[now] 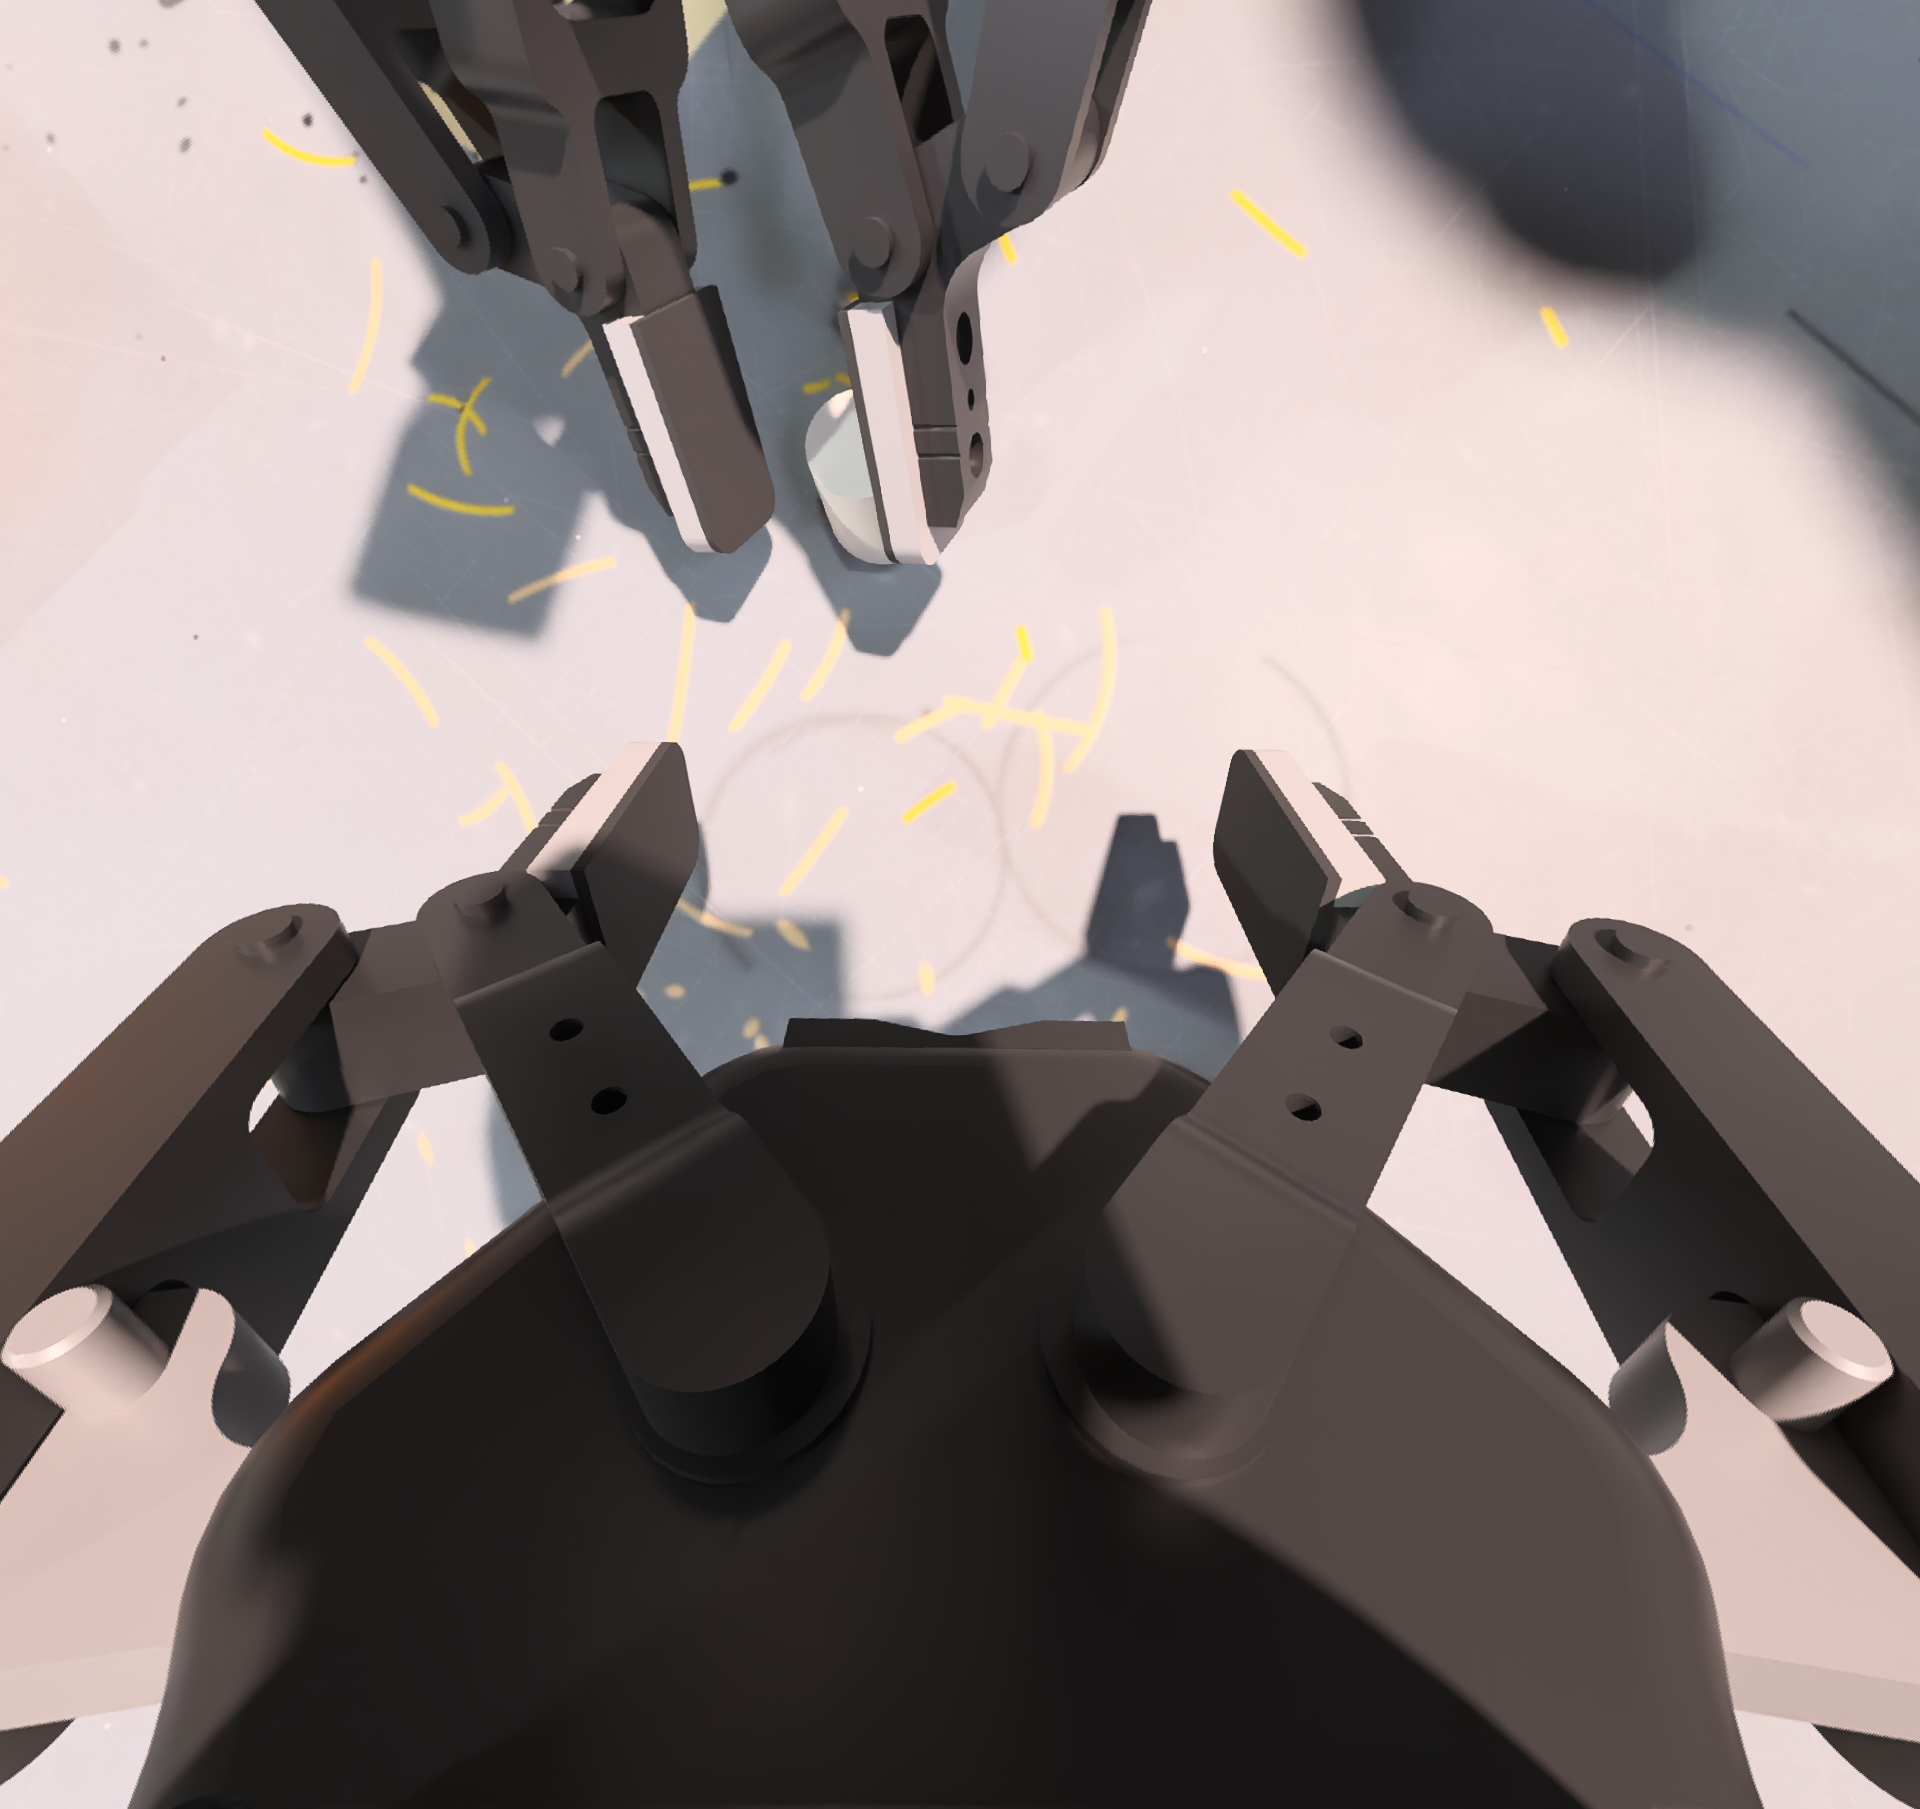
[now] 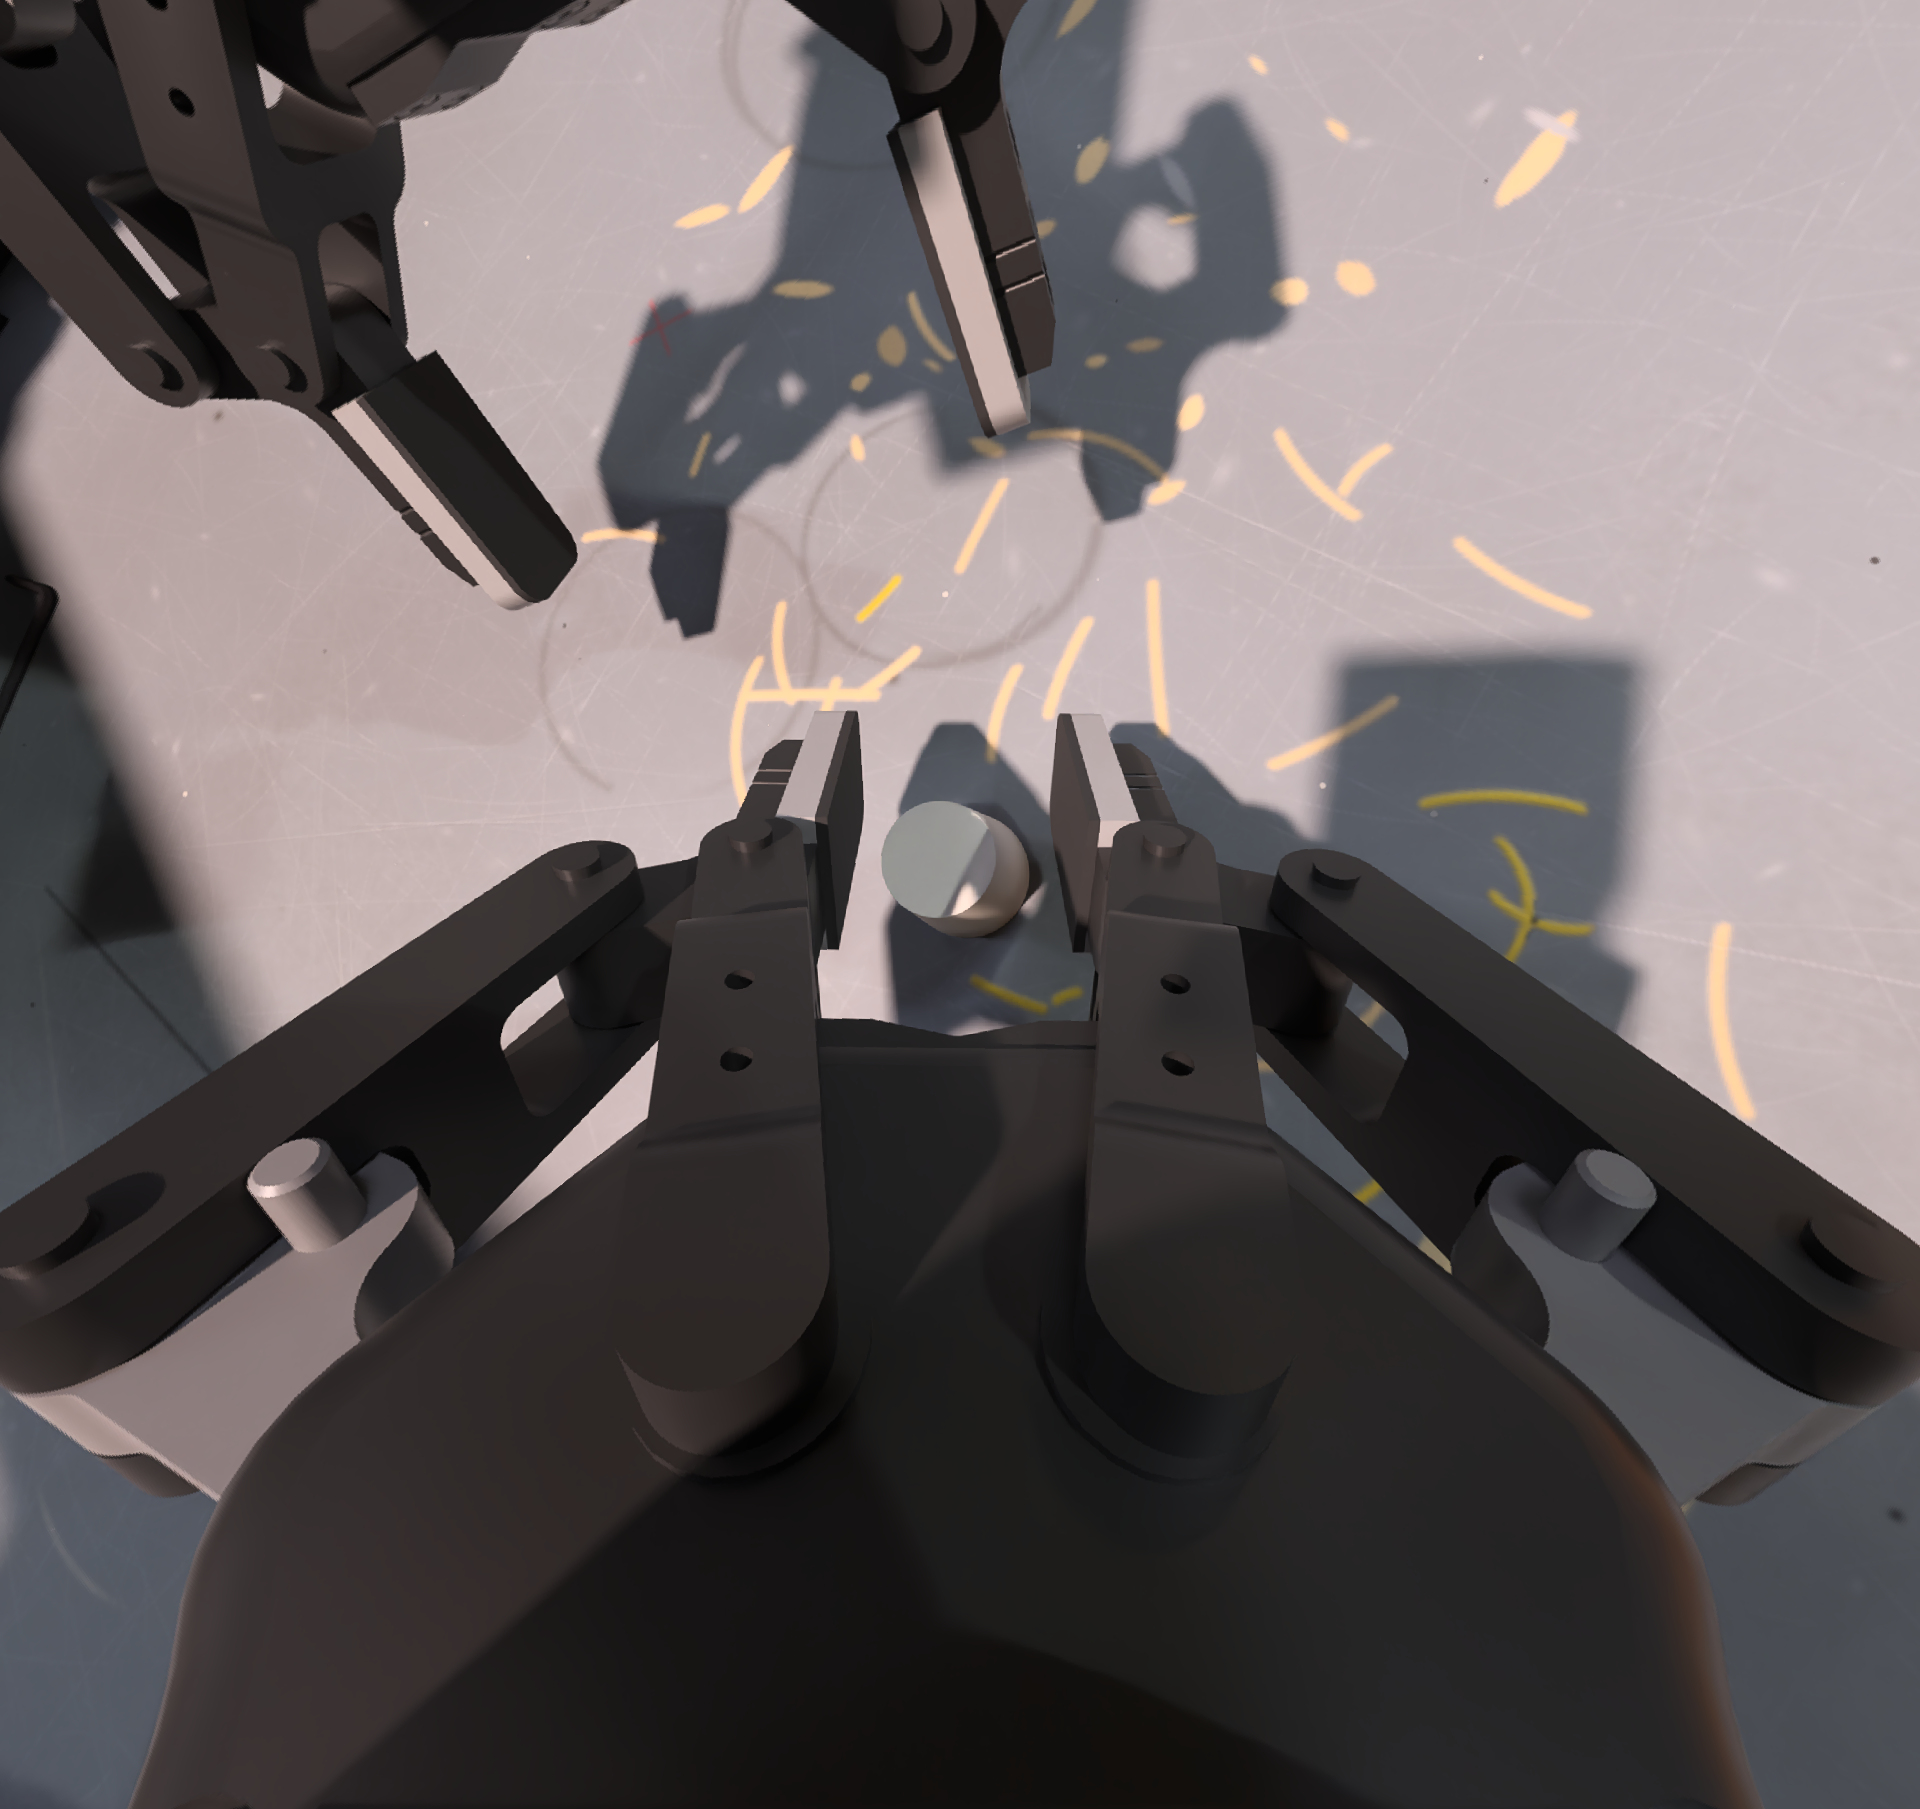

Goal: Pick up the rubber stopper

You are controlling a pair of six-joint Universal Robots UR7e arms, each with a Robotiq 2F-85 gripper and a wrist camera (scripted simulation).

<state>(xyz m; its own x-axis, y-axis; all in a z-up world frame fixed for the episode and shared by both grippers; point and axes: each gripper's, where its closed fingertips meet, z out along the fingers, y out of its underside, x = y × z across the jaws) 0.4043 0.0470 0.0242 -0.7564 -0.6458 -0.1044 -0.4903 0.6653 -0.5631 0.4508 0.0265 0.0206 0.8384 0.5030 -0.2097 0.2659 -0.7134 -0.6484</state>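
Since the rubber stopper (image 2: pixel 954 868) stands on the worktop (image 2: pixel 1558 533) between the right gripper's (image 2: pixel 958 809) 2 parted fingers, untouched, squeeze its curved sides: likely light, grippy, slightly yielding. Left gripper (image 1: pixel 956 819) gapes empty.

Under my right gripper (image 2: pixel 956 814), the pale scratched table (image 2: pixel 1662 429) carries a small grey stopper (image 2: pixel 951 876), standing upright between my fingers, amid yellow streaks.
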